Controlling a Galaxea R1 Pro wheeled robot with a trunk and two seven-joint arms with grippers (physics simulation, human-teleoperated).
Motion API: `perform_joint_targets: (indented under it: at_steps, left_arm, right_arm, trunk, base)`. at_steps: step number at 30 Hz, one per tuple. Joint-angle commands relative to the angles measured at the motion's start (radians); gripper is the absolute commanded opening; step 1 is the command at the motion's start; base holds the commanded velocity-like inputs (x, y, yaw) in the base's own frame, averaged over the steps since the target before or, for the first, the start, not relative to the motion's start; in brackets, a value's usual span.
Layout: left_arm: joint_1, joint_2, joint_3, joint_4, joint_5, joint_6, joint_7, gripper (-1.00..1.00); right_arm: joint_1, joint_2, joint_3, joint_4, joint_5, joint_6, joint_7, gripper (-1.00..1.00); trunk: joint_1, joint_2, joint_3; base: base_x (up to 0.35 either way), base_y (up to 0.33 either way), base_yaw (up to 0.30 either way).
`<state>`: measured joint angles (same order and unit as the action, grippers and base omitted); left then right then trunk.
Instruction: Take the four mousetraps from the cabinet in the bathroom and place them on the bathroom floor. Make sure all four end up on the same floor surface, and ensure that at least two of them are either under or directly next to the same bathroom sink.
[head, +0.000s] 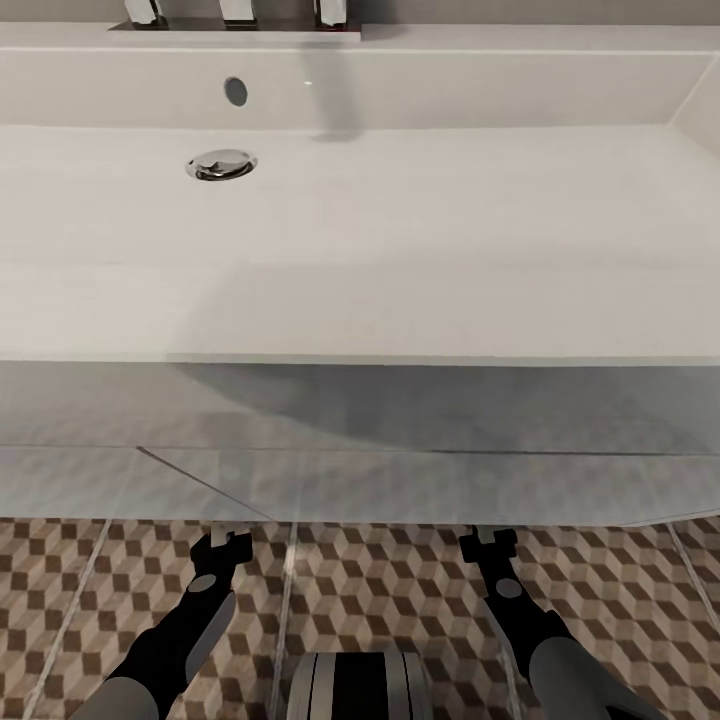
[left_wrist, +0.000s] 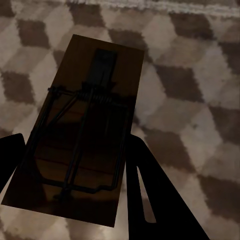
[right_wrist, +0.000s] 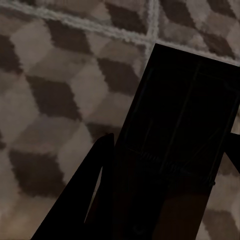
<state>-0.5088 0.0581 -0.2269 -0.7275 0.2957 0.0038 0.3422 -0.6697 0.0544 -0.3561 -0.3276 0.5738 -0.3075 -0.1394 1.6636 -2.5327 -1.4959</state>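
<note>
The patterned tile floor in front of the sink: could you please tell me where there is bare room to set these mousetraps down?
The brown, beige and white cube-patterned tile floor is bare between the left gripper and right gripper, and outward of each arm. It looks bare around the dark wooden mousetrap and around the other mousetrap. The robot's grey base crowds the near middle.
</note>
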Motion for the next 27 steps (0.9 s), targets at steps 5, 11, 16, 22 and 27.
perform_joint_targets:
  at_steps: [5,11,16,22,27]
  left_arm:
    - [-0.001,0.002,-0.008,-0.001,0.008,0.001,0.009,-1.00]
    - [-0.001,0.003,-0.008,-0.001,0.008,0.001,0.009,-1.00]
    - [-0.001,0.003,-0.008,-0.001,0.008,0.001,0.009,-1.00]
    - [-0.001,0.002,-0.008,-0.001,0.008,0.001,0.008,-1.00]
    - [-0.001,0.003,-0.008,-0.001,0.008,0.000,0.007,-1.00]
  right_arm:
    - [-0.001,0.001,-0.007,0.000,0.009,-0.004,0.000,-1.00]
    - [-0.001,0.001,-0.007,0.001,0.009,-0.004,0.000,-1.00]
    - [-0.001,0.001,-0.007,0.001,0.009,-0.004,0.000,-1.00]
    - [-0.001,0.001,-0.007,0.001,0.009,-0.004,0.000,-1.00]
    - [-0.001,0.001,-0.007,0.001,0.009,-0.004,0.000,-1.00]
  trunk:
    - [0.000,0.000,-0.001]
    - [0.000,0.000,-0.001]
    - [0.000,0.000,-0.001]
    - [0.000,0.000,-0.001]
    - [0.000,0.000,-0.001]
  base:
    - [0.000,0.000,0.000]
    - [0.000,0.000,0.000]
    - [0.000,0.000,0.000]
    - [0.000,0.000,0.000]
    - [0.000,0.000,0.000]
